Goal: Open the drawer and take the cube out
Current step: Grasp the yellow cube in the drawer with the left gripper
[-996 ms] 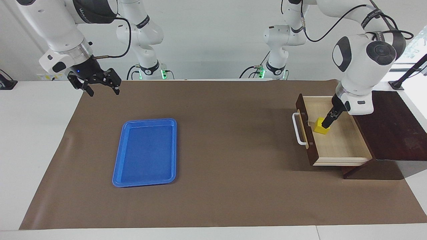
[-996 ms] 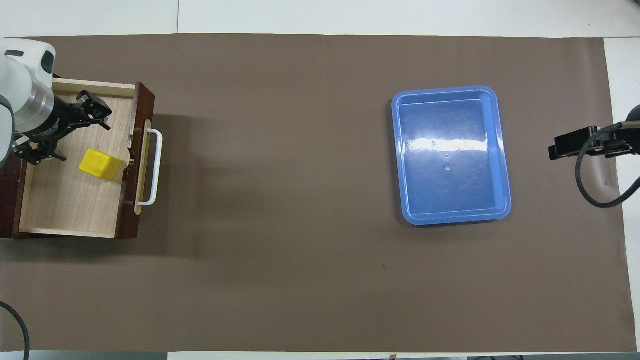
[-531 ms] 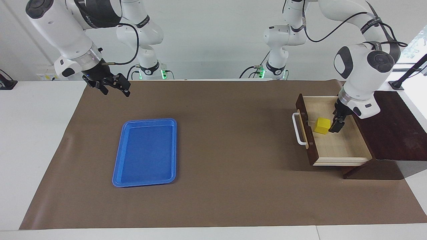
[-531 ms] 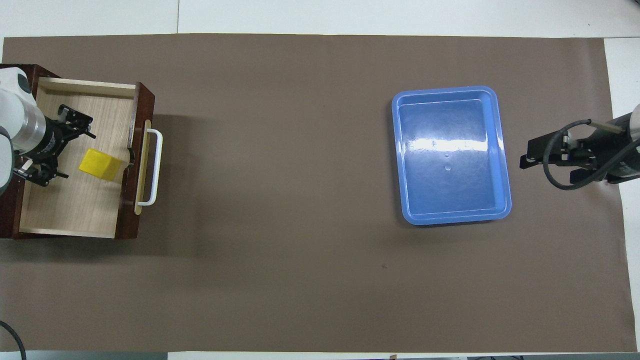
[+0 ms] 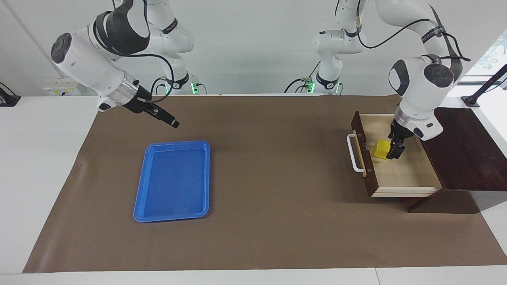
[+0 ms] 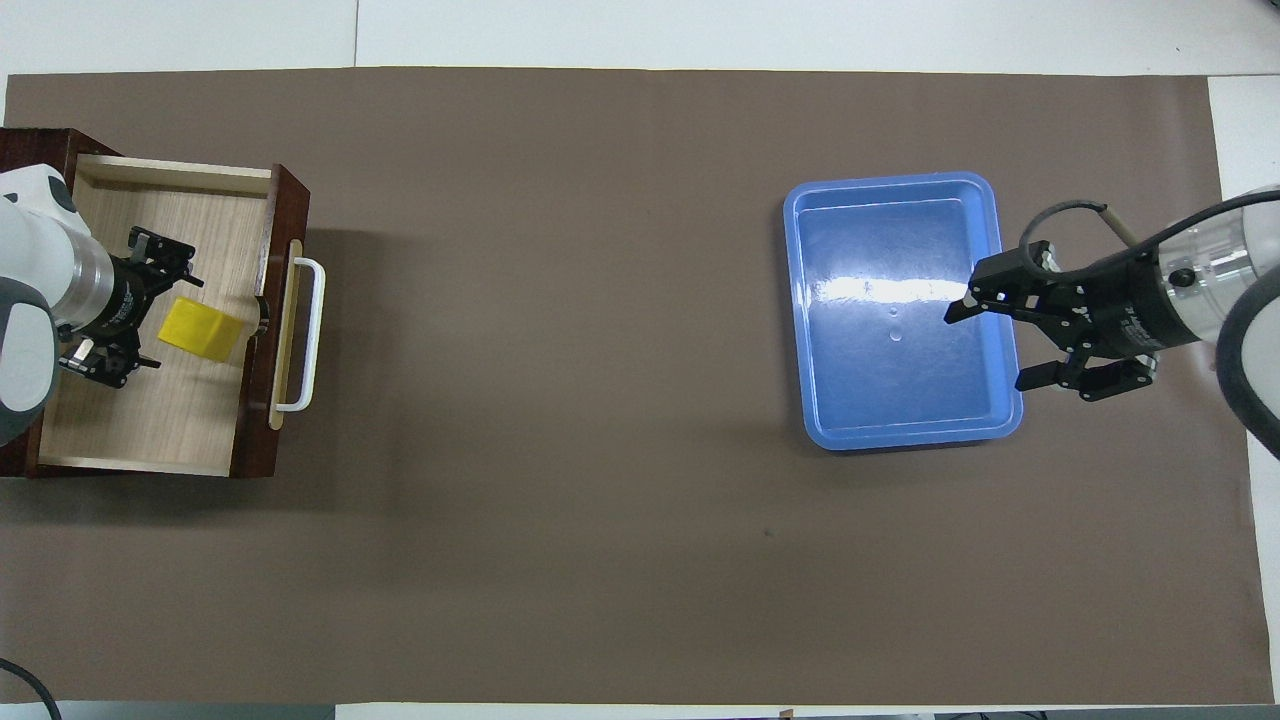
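Right hand (image 6: 995, 340) swung over tray (image 6: 990, 425), cube (image 6: 200, 329) unmoved

Bright, even, sharp; white glare streaks the blue tray (image 6: 900, 290), soft shadows.

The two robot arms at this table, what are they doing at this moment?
The drawer is pulled open, and the left gripper is down inside it with its fingers open beside the yellow cube, not yet gripping it. The right gripper, also open, is in the air near the blue tray.
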### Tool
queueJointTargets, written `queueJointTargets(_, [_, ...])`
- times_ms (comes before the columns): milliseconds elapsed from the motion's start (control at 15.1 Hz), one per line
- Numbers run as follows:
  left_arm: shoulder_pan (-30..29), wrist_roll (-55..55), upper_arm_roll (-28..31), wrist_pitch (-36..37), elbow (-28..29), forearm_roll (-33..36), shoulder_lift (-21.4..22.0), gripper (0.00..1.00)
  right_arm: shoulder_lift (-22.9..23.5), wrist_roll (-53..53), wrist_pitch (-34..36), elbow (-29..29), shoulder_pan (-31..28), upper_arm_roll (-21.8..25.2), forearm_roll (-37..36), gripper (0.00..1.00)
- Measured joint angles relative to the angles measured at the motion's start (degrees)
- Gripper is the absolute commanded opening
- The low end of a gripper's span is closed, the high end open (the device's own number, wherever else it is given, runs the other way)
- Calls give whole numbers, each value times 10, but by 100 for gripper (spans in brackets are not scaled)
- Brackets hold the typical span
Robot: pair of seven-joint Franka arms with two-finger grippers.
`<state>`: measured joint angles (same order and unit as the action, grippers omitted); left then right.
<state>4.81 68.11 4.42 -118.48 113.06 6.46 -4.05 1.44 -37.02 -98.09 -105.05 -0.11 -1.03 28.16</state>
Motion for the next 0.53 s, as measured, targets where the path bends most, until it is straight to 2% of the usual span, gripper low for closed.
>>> queueJointTargets(133, [0,13,0,-14,8,0,0,9,21,-58,-42,-9,31,-1,31,100])
queueJointTargets(199, [0,15,0,-16,7,0,0,0,29,-89,-62,-15,48,-1,45,100])
queueJointTargets(531, [1,19,-1,-18,-5,0,0,0,47,-172,-133,-45,106,-2,93,100])
